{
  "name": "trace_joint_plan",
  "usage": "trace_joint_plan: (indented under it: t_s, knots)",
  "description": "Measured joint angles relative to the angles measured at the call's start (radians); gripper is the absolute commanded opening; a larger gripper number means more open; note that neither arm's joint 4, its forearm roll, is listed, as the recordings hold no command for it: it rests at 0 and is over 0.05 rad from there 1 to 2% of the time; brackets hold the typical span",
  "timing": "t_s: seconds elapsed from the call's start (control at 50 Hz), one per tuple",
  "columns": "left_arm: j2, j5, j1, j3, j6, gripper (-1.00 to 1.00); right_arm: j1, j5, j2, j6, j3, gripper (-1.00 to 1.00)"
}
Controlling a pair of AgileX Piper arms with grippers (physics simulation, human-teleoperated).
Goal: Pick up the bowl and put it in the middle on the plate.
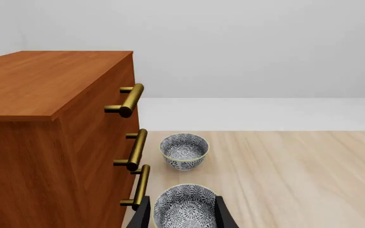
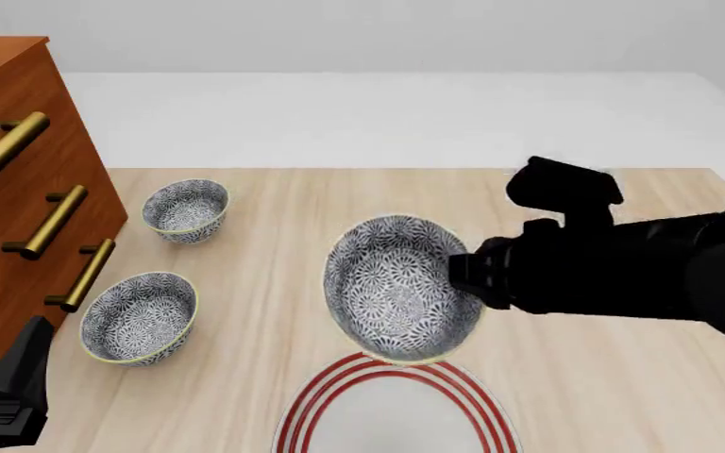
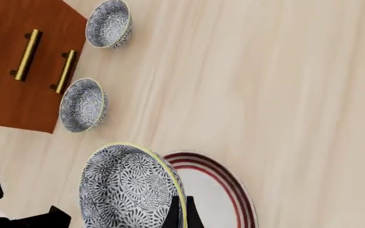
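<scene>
Landmark: I take the plate [image 2: 395,415] as reference; it lies flat on the counter [image 2: 589,377] at the near edge of the front view, only partly in frame.
Bowl: the bowl [image 2: 398,288] hangs in the air, tilted on its side with its mouth turned toward me, over the far rim of the plate; I cannot tell whether it touches the plate.
Right pincer: the right pincer [image 3: 179,213] is clamped on the bowl's rim, one finger [image 3: 171,213] inside the rim and one outside; the right arm [image 2: 627,264] reaches in from the plate's right.
Left pincer: the left pincer [image 1: 184,216] has its fingers spread apart, with a second bowl [image 2: 140,316] seen between them, left of the plate.
Third bowl: a third bowl [image 2: 186,208] stands further beyond, left of the plate.
Cabinet: a wooden cabinet [image 2: 10,189] with brass handles [image 2: 48,222] stands left of both spare bowls.
</scene>
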Motion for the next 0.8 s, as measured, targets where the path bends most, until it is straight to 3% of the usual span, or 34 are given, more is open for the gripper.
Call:
trace_joint_plan:
  t_s: [0.26,0.8]
  knots:
    - [0.0,0.0,0.0,0.0,0.0,1.0,0.039,-0.058,-0.021,0.049,0.147,-1.0]
    - [0.0,0.0,0.0,0.0,0.0,1.0,0.076,-0.17,0.013,0.116,0.307,-1.0]
